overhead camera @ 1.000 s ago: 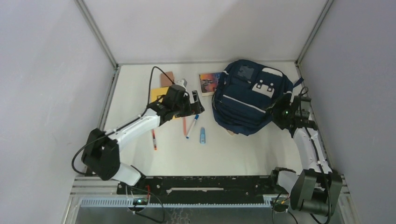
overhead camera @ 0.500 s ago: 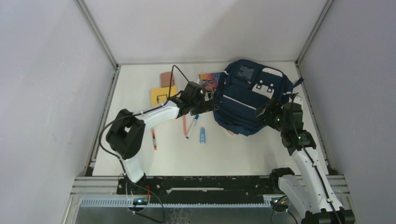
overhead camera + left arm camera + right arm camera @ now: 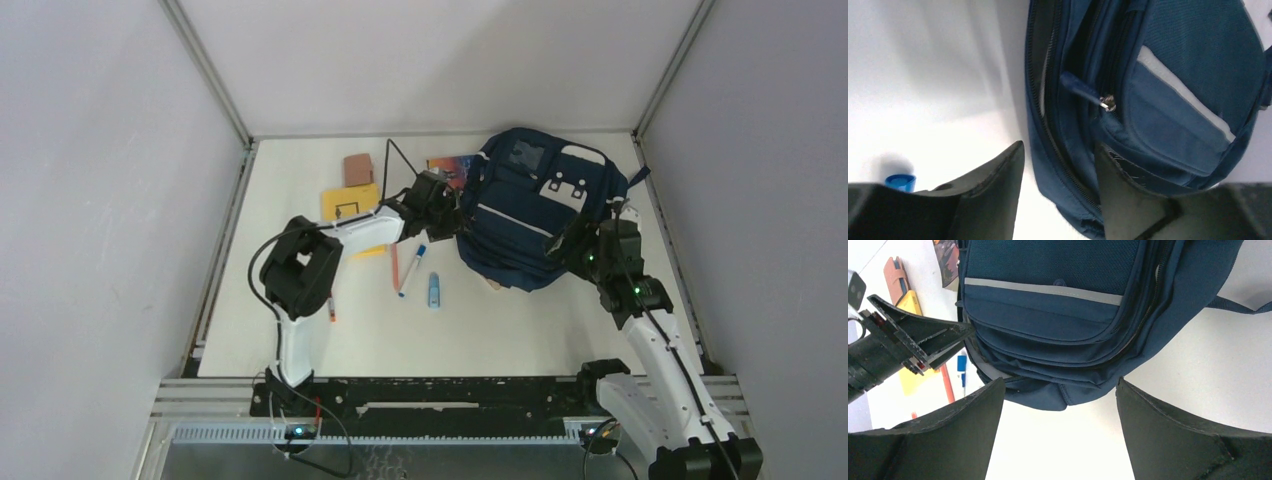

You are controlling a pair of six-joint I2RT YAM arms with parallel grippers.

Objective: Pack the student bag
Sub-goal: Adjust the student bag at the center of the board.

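Observation:
The student bag (image 3: 540,205), a large navy backpack with white patches, lies at the back right of the table. My left gripper (image 3: 457,212) is at its left edge. In the left wrist view the left gripper (image 3: 1058,145) straddles the bag's zippered rim (image 3: 1068,165), jaws partly apart. The right finger (image 3: 1120,195) lies against the fabric, and bare table shows beside the left finger (image 3: 998,195). A zipper pull (image 3: 1107,103) hangs just ahead. My right gripper (image 3: 1060,382) stands wide open at the bag's near corner (image 3: 1058,397), holding nothing.
Left of the bag lie a yellow notebook (image 3: 350,203), a brown case (image 3: 358,168) and a colourful book (image 3: 450,166). A red pen (image 3: 395,265), a blue-white marker (image 3: 412,268) and a small blue item (image 3: 434,290) sit in front. Walls close in on both sides.
My left arm has swung right from the notebook to the bag's left edge, and its jaws have narrowed. My right gripper has edged in toward the bag's near corner.

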